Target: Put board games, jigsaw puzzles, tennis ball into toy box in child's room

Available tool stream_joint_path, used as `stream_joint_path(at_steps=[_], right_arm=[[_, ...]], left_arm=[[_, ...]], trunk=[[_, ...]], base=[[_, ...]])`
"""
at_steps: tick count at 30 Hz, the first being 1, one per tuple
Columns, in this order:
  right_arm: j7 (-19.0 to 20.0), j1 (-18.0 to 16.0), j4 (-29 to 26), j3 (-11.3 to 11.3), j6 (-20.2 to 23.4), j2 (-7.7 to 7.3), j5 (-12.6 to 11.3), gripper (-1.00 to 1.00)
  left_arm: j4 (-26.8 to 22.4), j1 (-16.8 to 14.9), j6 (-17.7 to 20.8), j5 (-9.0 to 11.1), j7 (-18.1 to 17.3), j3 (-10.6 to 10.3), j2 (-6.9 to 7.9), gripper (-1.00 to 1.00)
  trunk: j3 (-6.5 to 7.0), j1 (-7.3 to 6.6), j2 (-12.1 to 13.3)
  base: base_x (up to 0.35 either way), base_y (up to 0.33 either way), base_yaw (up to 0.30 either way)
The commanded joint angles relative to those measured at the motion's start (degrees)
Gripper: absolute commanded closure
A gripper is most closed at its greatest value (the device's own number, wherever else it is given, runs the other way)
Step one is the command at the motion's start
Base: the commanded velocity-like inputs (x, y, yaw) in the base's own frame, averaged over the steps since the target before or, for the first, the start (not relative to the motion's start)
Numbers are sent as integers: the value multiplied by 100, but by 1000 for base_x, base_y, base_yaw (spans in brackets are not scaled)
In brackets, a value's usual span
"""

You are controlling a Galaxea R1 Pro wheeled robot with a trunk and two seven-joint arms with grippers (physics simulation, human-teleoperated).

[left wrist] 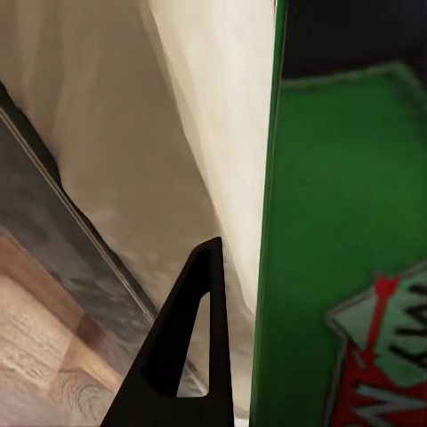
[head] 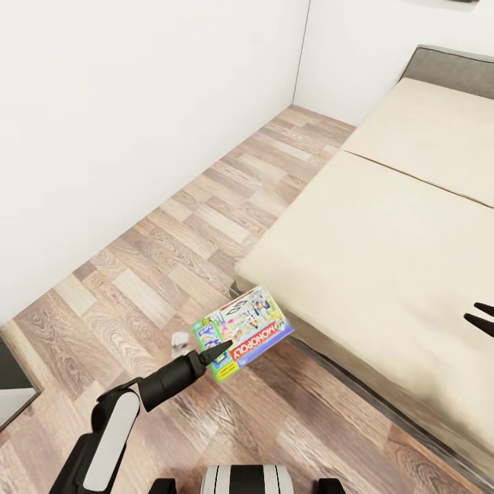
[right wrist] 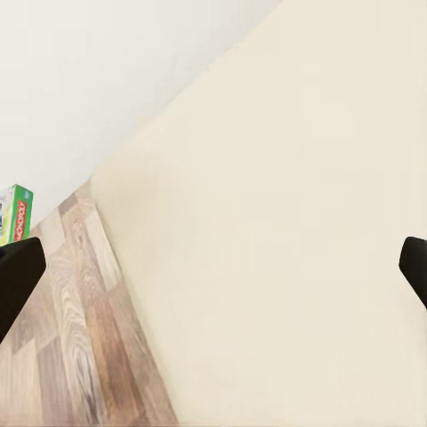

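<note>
My left gripper (head: 223, 350) is shut on a board game (head: 243, 331), a green-edged Monopoly box held flat above the wood floor just off the bed's near corner. In the left wrist view one black finger (left wrist: 189, 351) lies against the box's green edge (left wrist: 356, 213). The bed (head: 384, 233) has a bare beige mattress on a dark frame. My right gripper (head: 480, 319) hovers open over the mattress at the right edge, with nothing between its fingertips (right wrist: 18, 276). The right wrist view also catches the held box (right wrist: 16, 212). The table, toy box, jigsaw puzzles and tennis ball are out of view.
Wood-plank floor (head: 178, 240) runs between the white wall (head: 123, 123) and the bed. A small pale object (head: 180, 340) lies on the floor beside the held box. A dark and white furniture corner (head: 12, 384) pokes in at the left edge.
</note>
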Motion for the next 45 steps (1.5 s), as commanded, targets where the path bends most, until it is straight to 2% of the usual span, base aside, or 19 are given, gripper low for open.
stream_joint_path(at_steps=[1,4,9,12,23,36,45], right_arm=[[33,2,1,3,40,11,-14,-100],[71,11,1,33,12,38,-12,-100],[89,16,1,59,-59,64,-8,-100],[102,19,0,134,-126,138,-3,-100],[93,21,0,251,-191,249,1,-100],[80,15,0,277,-198,267,2,-100],[61,13,0,282,-193,269,9,-100]], left_arm=[[-30,46,31,23,-12,44,2,100],[-89,164,34,25,-58,182,20,100],[-119,231,37,27,-140,287,45,100],[-135,267,37,24,-205,347,69,100],[-148,304,36,21,-265,406,92,100],[-149,311,36,15,-273,416,96,100],[-141,312,42,-9,-274,417,96,100]], trunk=[[-1,0,-1],[12,0,-1],[45,0,-1],[69,0,-1],[167,0,-1],[289,0,-1],[536,-198,360]], base=[[-6,0,0],[-4,0,0],[-2,0,0],[0,0,0],[0,0,0],[0,0,0],[0,0,0]])
